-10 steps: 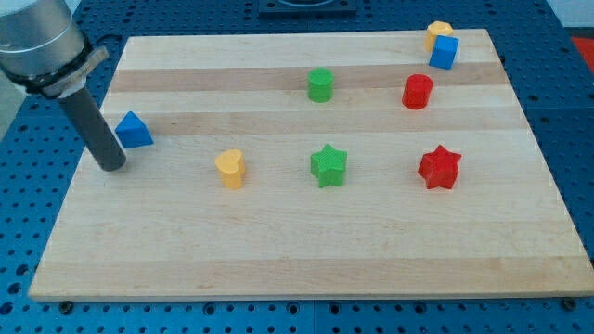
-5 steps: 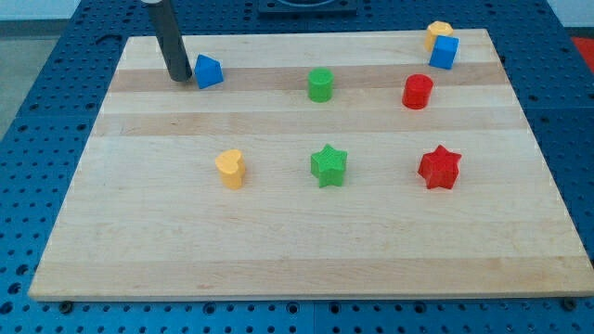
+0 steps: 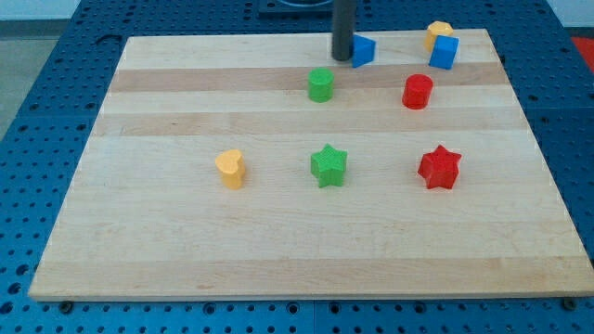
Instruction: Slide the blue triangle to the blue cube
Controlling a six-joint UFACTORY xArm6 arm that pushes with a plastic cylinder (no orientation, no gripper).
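A pale wooden board is lying across a blue perforated table, filling most of the view. No brand, label or writing is showing anywhere. The dark rod is coming down from the view's top, and my tip is sitting near the board's top edge, touching the left side of the blue triangle. The tool is a plain rod, so it is neither spread nor pinching; it is simply pressing sideways against that block. The blue triangle is lying near the top edge, right of centre, apart from the blue cube, which is standing near the top right corner, touching a yellow block just above it. A red star is lying at the right, a green star at the centre, and a yellow heart to its left. A red cylinder is standing below the blue cube, and a green cylinder is standing just below my tip.
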